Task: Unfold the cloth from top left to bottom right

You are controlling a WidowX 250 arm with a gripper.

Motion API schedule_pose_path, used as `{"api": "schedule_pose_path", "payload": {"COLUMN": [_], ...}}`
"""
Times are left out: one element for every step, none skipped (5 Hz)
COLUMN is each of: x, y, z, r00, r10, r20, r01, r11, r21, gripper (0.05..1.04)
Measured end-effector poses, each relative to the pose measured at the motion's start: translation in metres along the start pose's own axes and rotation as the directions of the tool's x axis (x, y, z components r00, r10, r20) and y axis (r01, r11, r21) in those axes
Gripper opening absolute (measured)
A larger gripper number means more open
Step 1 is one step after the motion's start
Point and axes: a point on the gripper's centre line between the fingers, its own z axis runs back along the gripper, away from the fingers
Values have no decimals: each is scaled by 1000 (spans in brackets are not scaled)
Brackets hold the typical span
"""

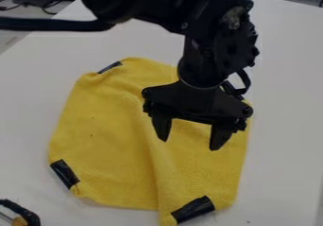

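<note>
The gripper [189, 144] hung over the right-hand half of the yellow cloth [107, 126], its two black fingers pointing down and standing wide apart, with nothing between them but a view of the yellow fabric below. The cloth lay on the white table [287, 126], around the middle of the view and down towards its bottom edge, partly covered from sight by the gripper. It was spread over a good area but was not flat: a long crease ran from beneath the gripper to the lower edge, and the outline looked rounded at the upper left rather than square. Black tape marked it in several places, with a small strip [110, 67] at the upper left, a broader patch [64, 174] at the lower left and another patch [193, 209] at the lower right (that last one sat at a slant, just right of the crease's lower end). The black arm [217, 50] reached across the top of the view, and a dark bar-like length [54, 24] extended from it to the left edge. Dark cables [47, 3] lay beyond the table at the upper left, and a black and orange object [24, 215], cut off by the frame, sat in the bottom left corner.
</note>
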Motion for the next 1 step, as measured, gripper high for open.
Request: {"api": "schedule_pose_path", "payload": {"x": [3], "y": [1], "z": [4], "r00": [1000], "r10": [-4], "r20": [-19], "r01": [4], "r11": [1000], "r21": [-4], "gripper": [1005]}}
